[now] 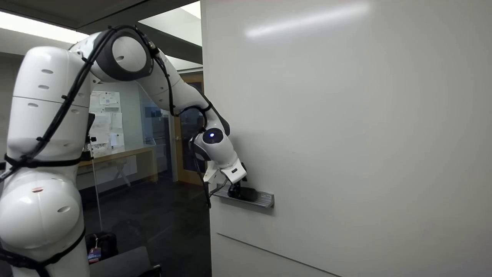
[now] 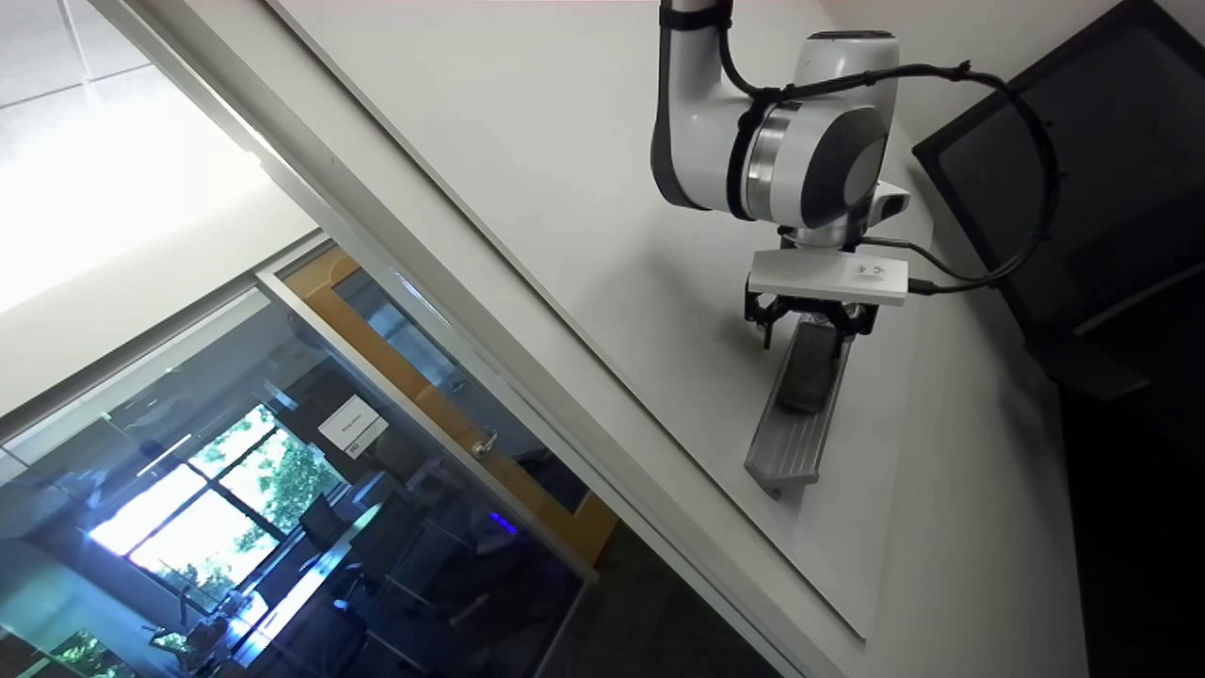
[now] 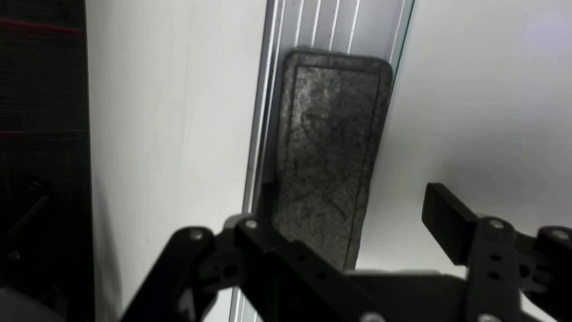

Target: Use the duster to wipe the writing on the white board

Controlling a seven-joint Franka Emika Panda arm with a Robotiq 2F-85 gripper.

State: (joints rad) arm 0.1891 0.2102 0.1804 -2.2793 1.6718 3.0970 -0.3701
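The duster, a dark grey oblong block, lies flat on the grey tray; it shows in both exterior views [image 1: 250,194] [image 2: 807,377] and the wrist view [image 3: 330,143]. My gripper [image 1: 235,190] [image 2: 802,347] [image 3: 355,201] is low over one end of the duster, open, with its fingers wide apart. In the wrist view the left finger is beside the duster's left edge; the right finger stands clear of its right edge, with a gap. The left fingertip is partly hidden. The white board [image 1: 346,127] [image 2: 565,169] stands behind the tray. The red writing does not show.
The tray [image 1: 266,199] [image 2: 783,454] [image 3: 330,22] is a narrow ribbed ledge sticking out from the board. A dark screen [image 2: 1101,198] is near the arm. A glass wall, a wooden door [image 1: 188,169] and a paper chart [image 1: 107,123] are farther off.
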